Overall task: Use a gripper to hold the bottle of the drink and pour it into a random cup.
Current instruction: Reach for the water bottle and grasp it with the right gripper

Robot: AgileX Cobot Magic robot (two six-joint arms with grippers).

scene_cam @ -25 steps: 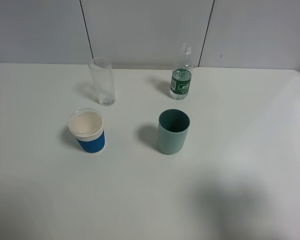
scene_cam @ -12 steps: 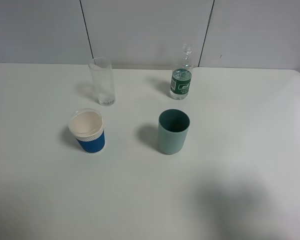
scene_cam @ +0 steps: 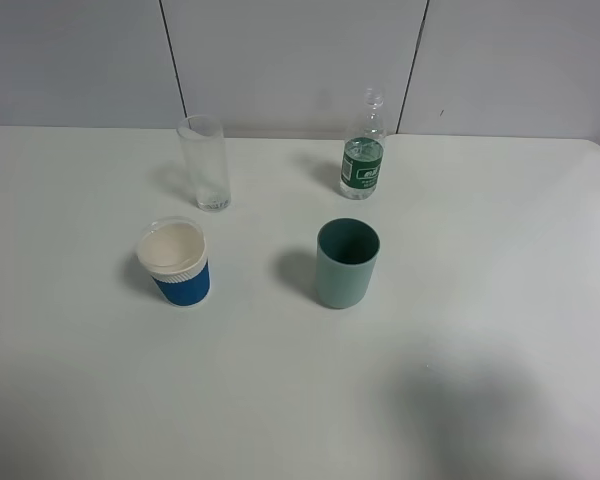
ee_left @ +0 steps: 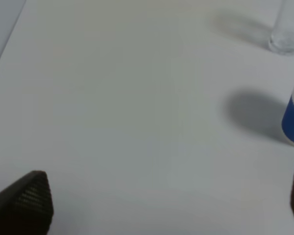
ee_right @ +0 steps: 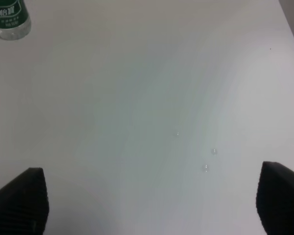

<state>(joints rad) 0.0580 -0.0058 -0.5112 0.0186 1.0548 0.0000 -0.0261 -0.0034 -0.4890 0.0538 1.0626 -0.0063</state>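
1. The bottle (scene_cam: 362,160) stands upright; its green label (scene_cam: 362,170) carries white print (too blurred to read).
2. The teal cup (scene_cam: 347,263) sits near the bottle, on its camera side.
3. The right gripper (ee_right: 149,198) gapes wide and empty, well apart from the bottle; the left gripper (ee_left: 159,200) is likewise spread.

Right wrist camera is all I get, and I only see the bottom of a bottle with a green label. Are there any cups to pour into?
Observer: Yes. The high camera shows a teal-green cup standing upright, nearer that camera than the bottle and not touching it.
Operator: Is that the only cup?
Observer: No. A white paper cup with a blue sleeve stands to its left in the high view.
Operator: What about the other arm?
Observer: The left gripper is open with nothing between its fingers.
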